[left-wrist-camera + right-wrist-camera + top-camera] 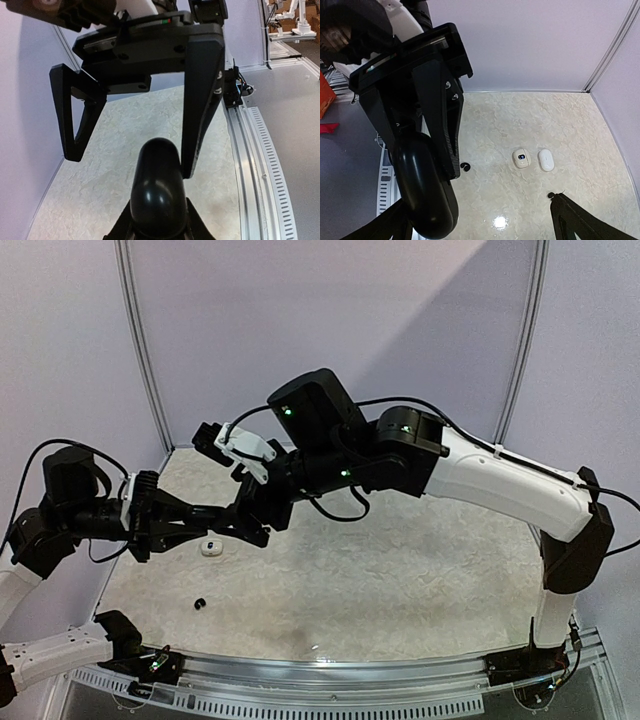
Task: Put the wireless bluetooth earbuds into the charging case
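A glossy black pebble-shaped charging case (157,192) is held above the table, lid down, with my left gripper (159,222) shut on its lower end. My right gripper (480,215) stands wide open around the same case (425,195). One of its fingers (200,110) lies alongside the case. In the top view both grippers meet at centre left (258,523). One black earbud (465,166) lies on the table below the case, and it also shows in the top view (200,603). A second black earbud (551,195) sits by my right fingertip. No white earbuds are in view.
A cream case with a small screen (521,158) and a white case (546,160) lie side by side on the marbled tabletop; the top view shows one (210,547). A slotted metal rail (260,165) runs along the near edge. Lilac walls close the back and left.
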